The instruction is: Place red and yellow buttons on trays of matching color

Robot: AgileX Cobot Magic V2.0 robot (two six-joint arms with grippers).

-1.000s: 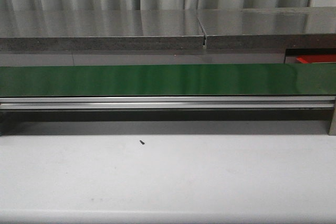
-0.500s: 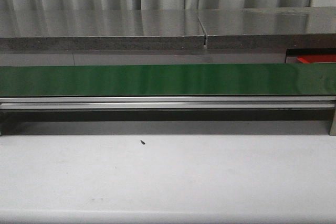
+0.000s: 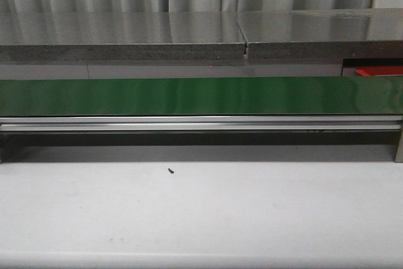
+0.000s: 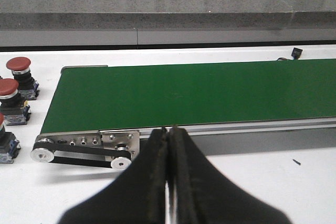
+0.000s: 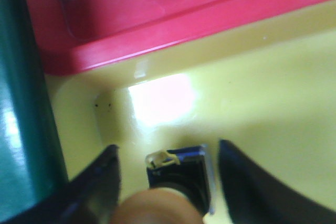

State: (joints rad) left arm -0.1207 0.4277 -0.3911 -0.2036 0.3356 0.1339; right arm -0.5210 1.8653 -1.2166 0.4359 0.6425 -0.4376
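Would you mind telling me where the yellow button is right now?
In the right wrist view, the yellow button sits in the yellow tray between the open fingers of the right gripper, beside the red tray.

— How does your light look?
— Even and soft up front; the green belt (image 3: 201,96) shows pale sheen.
— And your right wrist view?
— Blurred at the bottom, with white glare on the yellow tray (image 5: 163,98).

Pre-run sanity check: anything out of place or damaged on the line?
Only a small dark speck, maybe a stray screw, lying on the white table in front of the green conveyor belt. The belt carries nothing and shows no visible damage.
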